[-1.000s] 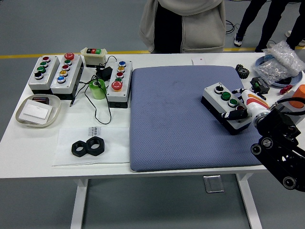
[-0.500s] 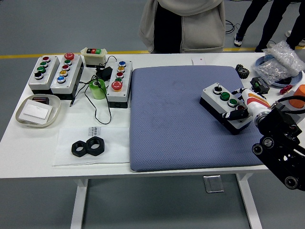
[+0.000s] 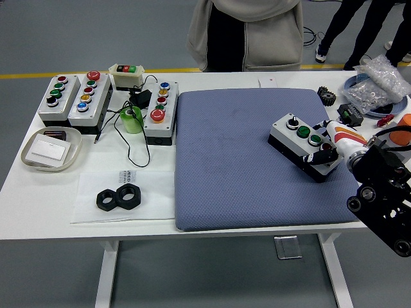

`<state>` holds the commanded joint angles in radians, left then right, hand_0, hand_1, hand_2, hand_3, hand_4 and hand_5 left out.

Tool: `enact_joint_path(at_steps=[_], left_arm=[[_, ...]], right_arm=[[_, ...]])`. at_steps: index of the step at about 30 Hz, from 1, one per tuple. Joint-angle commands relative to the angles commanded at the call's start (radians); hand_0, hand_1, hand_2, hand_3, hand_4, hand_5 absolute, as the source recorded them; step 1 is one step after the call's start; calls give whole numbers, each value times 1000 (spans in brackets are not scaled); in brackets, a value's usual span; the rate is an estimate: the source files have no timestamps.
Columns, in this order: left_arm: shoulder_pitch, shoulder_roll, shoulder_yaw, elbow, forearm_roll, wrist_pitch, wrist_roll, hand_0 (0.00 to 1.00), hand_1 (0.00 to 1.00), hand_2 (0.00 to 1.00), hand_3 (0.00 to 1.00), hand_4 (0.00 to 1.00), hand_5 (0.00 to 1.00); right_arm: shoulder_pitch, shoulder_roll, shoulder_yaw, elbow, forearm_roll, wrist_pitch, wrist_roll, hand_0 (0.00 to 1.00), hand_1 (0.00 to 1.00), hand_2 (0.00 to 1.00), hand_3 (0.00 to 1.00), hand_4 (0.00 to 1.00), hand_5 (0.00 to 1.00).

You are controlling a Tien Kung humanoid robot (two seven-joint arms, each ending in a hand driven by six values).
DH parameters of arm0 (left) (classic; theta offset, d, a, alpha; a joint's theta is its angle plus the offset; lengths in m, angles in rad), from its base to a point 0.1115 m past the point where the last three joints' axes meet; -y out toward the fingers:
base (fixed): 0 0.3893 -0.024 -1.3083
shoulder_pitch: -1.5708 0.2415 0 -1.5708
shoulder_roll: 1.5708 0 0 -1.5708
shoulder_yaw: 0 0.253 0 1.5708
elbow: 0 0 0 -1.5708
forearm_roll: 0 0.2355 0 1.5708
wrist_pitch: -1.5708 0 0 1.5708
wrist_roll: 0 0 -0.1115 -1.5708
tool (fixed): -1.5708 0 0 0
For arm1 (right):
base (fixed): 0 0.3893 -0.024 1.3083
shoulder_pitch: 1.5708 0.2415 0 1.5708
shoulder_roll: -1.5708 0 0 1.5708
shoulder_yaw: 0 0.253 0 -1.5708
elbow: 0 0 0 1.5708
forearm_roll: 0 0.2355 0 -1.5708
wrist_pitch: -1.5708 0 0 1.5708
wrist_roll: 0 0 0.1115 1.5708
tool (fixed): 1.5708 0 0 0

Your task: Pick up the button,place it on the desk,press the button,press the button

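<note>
Button box held at the right edge of the blue mat

Spare button boxes [image 3: 76,97] line the counter's [image 3: 38,186] far left; black nuts [image 3: 119,197] lie nearer. On the blue mat [image 3: 237,160], the tilted button box [image 3: 303,146] is clasped at its right end by the right hand [image 3: 339,146], whose fingers show on both sides of the box.

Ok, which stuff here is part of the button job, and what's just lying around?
In the job: button box on the blue mat; right hand gripping its near end.

Lying about: three button boxes; green tape roll; two black nuts; tray.
</note>
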<state>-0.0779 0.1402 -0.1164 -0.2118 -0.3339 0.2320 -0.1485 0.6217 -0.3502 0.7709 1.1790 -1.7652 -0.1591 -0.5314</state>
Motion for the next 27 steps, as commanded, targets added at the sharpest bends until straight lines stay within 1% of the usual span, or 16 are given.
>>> enact_joint_path(at_steps=[2, 13, 14, 18, 25, 27], left_arm=[[0, 0, 0, 0, -1, 0, 0, 700, 831, 892, 828, 643, 998], [5, -3, -13, 0, 19, 1, 5, 700, 831, 893, 828, 644, 998], [6, -3, -12, 0, 18, 1, 5, 700, 831, 893, 829, 642, 998], [5, -2, -12, 0, 19, 1, 6, 700, 831, 893, 829, 642, 998], [5, -2, -11, 1, 16, 1, 5, 700, 831, 893, 828, 642, 998], [5, -2, -11, 1, 15, 1, 5, 701, 832, 893, 828, 643, 998]], right_arm=[[1, -5, -6, 1, 1, 1, 2, 438, 485, 522, 738, 944, 165], [0, -38, -50, 29, 2, 4, 34, 434, 482, 520, 736, 949, 166], [1, -43, -55, 33, 0, 5, 39, 428, 478, 519, 732, 936, 153], [1, -51, -65, 41, -5, 8, 47, 428, 478, 519, 732, 936, 153], [8, -77, -90, 67, -8, 22, 78, 428, 476, 518, 734, 937, 153], [11, -89, -102, 74, -2, 33, 97, 433, 479, 518, 732, 925, 139]])
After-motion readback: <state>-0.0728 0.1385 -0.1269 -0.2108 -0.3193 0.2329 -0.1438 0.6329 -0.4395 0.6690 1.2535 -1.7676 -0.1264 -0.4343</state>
